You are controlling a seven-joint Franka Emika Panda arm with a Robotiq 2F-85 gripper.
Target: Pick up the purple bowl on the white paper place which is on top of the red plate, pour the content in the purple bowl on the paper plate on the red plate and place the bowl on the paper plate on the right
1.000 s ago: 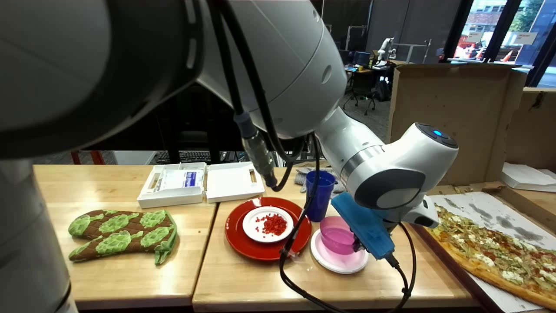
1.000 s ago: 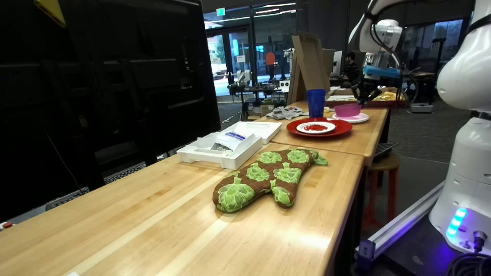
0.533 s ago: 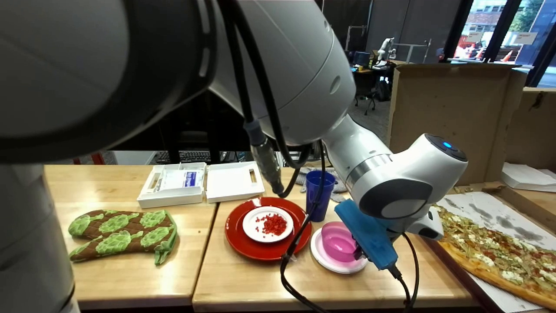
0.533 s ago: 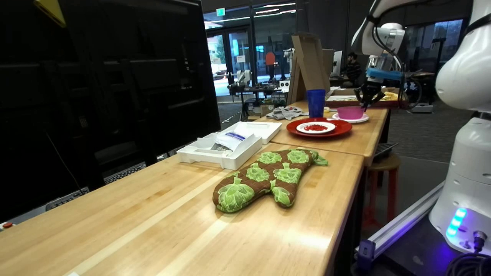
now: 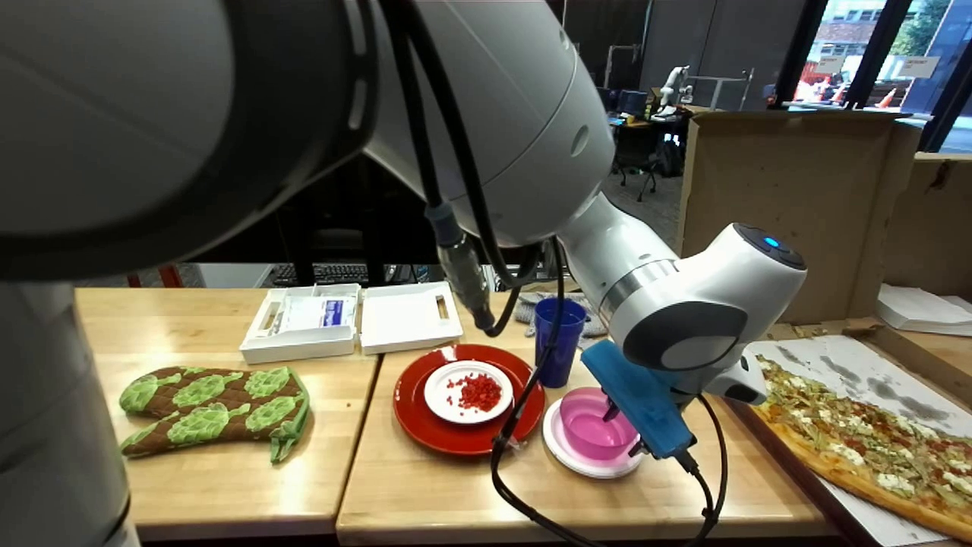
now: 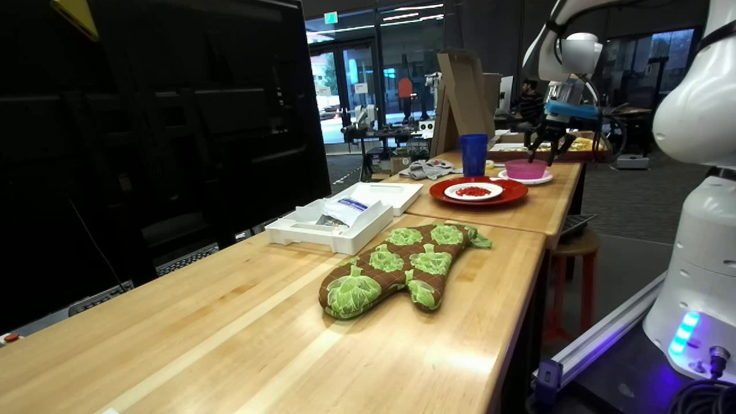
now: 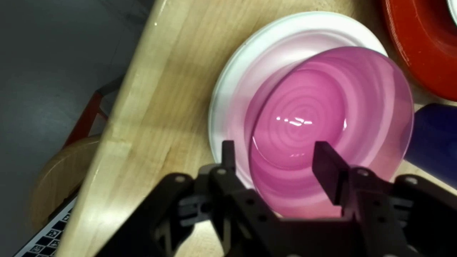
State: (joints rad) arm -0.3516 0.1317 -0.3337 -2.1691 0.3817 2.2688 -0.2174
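Brightly lit table (image 6: 230, 333) with white glare near its edge, daylight through windows (image 5: 839, 45), dim floor (image 7: 53, 89), small glints inside the bowl (image 7: 303, 96), blue light (image 6: 684, 333) glowing on the robot base (image 6: 696, 276)

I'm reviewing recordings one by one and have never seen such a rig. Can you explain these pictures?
The machine is a robot arm ending in a two-fingered tool. The wide pictures are taken from two spots outside the robot, the close-up from its wrist. On the wooden table, small red pieces lie on a white paper plate, itself on a red plate. Beside that, a purple bowl rests on a second paper plate. Nearby are a blue cup, an oven mitt and a pizza in an open box. Nothing is held: the fingers stand apart, straddling the bowl's wall.
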